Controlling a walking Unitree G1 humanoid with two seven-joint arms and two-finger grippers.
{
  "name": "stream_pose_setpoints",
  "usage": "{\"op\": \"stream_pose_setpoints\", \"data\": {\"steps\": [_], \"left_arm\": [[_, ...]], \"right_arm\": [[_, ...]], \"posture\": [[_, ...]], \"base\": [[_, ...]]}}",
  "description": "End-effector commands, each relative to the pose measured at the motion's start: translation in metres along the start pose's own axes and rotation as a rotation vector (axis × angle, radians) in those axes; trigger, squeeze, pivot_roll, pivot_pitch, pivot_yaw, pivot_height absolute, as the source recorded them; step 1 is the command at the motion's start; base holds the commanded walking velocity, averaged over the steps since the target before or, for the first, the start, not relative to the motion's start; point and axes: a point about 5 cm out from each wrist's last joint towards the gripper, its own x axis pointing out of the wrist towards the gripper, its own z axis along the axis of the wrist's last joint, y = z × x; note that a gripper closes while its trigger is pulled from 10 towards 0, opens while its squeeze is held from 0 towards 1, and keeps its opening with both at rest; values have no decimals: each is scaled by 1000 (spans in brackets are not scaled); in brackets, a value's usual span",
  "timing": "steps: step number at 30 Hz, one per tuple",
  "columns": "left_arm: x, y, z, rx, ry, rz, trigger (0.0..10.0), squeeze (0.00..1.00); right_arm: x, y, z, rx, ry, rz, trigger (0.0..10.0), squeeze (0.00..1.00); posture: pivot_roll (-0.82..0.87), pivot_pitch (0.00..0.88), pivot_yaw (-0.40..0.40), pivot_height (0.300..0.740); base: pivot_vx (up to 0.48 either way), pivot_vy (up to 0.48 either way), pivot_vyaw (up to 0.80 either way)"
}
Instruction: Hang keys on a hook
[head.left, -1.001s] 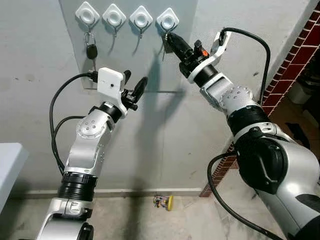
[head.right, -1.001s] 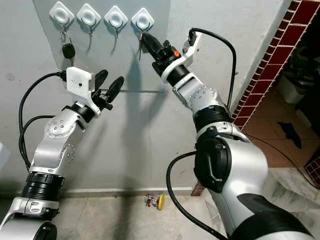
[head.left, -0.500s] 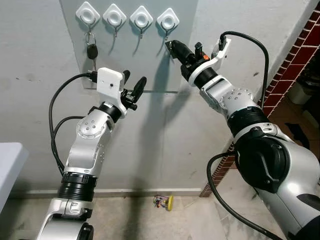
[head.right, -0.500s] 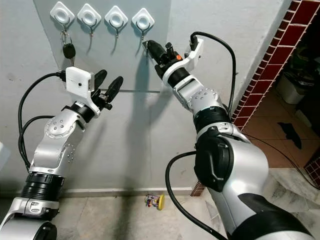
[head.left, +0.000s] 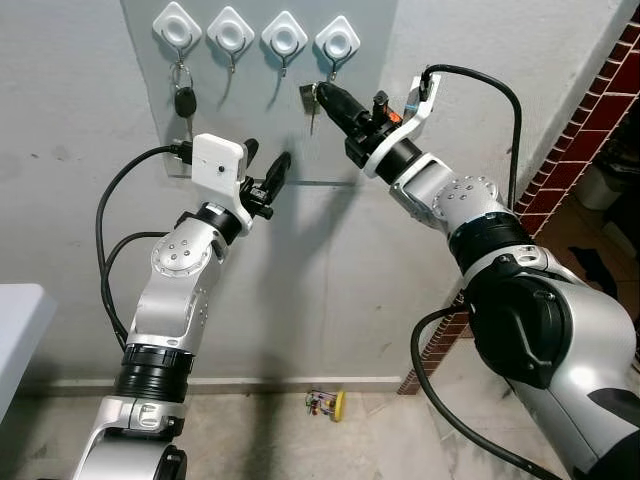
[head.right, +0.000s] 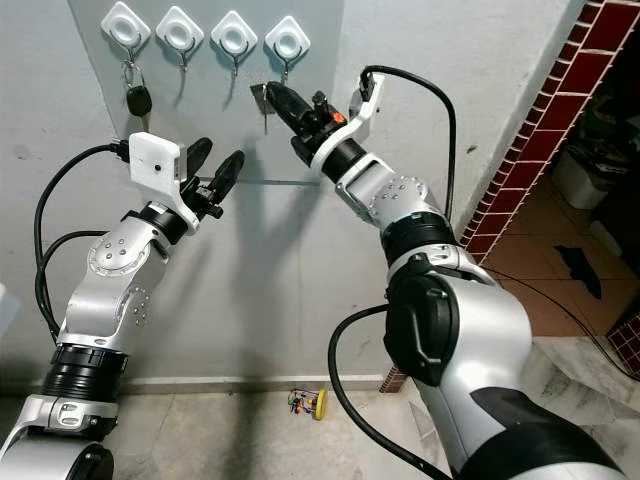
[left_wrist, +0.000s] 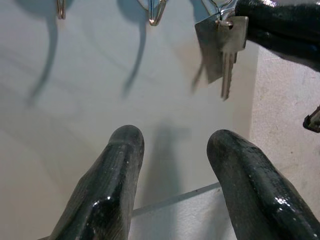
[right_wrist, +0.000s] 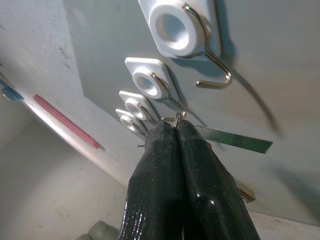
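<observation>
Keys (head.left: 311, 99) are pinched by the ring in the fully closed right gripper (head.left: 322, 93), upper centre of the frame, just below & between the 3rd hook (head.left: 283, 66) and 4th hook (head.left: 331, 68), not yet hung. Left gripper (head.left: 266, 172) is held mid-left w/ fingers apart, nothing in them; a black fob (head.left: 184, 101) is already hung on the 1st hook, upper left. Risk, as judged: ring is gripped right at the fingertips, so the hook tip could be missed or the keys dropped to the floor if released early.
</observation>
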Motion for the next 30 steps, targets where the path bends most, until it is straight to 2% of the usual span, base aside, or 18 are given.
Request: {"op": "stream_pose_setpoints", "data": {"steps": [1,28,30], "left_arm": [[0,1,4,8,-12,2,10000,0],[0,1,4,8,-12,2,10000,0],[0,0,4,7,-12,2,10000,0]], "right_arm": [[8,14,10,-40,-13,49,10000,0],[8,14,10,-40,-13,49,10000,0],[7,16,19,-18,-75,42,10000,0]], "posture": [[12,0,-80,740],[12,0,-80,740],[10,0,-81,740]], "base": [[0,0,0],[0,0,0],[0,0,0]]}}
